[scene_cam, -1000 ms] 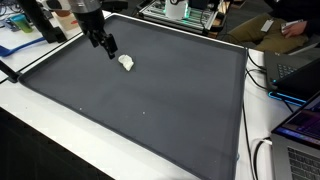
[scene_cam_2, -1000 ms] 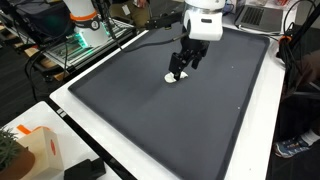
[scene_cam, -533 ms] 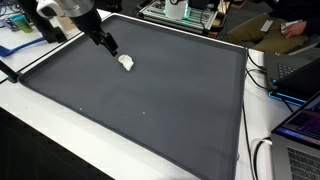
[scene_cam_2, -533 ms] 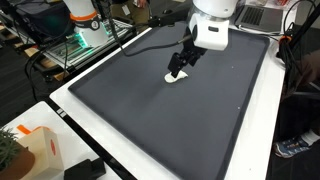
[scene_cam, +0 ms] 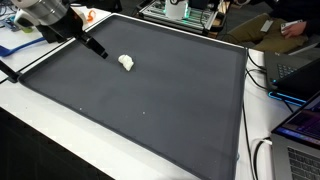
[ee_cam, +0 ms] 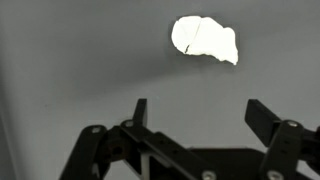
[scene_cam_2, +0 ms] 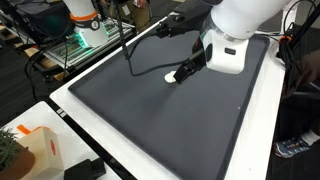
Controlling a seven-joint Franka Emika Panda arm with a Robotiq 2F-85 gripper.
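A small white crumpled lump (scene_cam: 126, 62) lies on the dark grey mat (scene_cam: 150, 100), alone and touching nothing. In the wrist view the white lump (ee_cam: 205, 40) sits above and ahead of the fingers. My gripper (ee_cam: 202, 112) is open, with only bare mat between its fingers. In an exterior view my gripper (scene_cam: 98, 49) hangs to the left of the lump and apart from it. From the opposite side my gripper (scene_cam_2: 185, 72) partly hides the lump (scene_cam_2: 170, 77), of which only a sliver shows.
The mat (scene_cam_2: 170, 110) fills a white table (scene_cam: 40, 130). Laptops (scene_cam: 297, 128) and cables crowd one side beyond the mat's edge. A second robot base (scene_cam_2: 84, 22) and equipment stand behind the far edge. A box and a plant (scene_cam_2: 20, 150) sit at a near corner.
The arm has turned the gripper while barely shifting it. The lump stays where it was. The jaws stay open.
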